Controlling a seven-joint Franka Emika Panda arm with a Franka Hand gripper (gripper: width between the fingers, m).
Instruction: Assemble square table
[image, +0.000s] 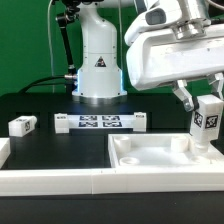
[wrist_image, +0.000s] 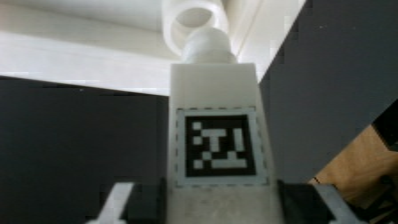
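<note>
White plastic fills the lower right of the exterior view, where the square tabletop (image: 150, 152) lies with its rimmed underside up. It sits just beside the long L-shaped border wall (image: 60, 178) that runs along the bottom of the frame. The gripper (image: 203, 108) hangs at the right edge of that frame with its fingers (wrist_image: 125, 204) closed on a block leg (image: 207, 123). The leg stands upright, tag toward the camera, over the tabletop's corner on the exterior view's right. Whether its lower end touches the slab or floats just above it cannot be told.

The wrist view shows the held leg's tagged face between the two pads. Its narrowed peg end points away toward a blurred round opening in white plastic beyond.

A second leg (image: 22, 125) lies loose on the black table (image: 40, 105) at the left of the exterior frame, well apart from the tabletop. The marker board (image: 100, 123) sits mid-frame before the arm's base (image: 98, 60).

The step in hand appears to be fitting this leg into its corner socket. The next move probably calls for lining the peg up with the hole, lowering straight, then twisting the leg home. It should stay vertical so it does not jam. The slab, braced only by the wall, may shift if pushed sideways.
</note>
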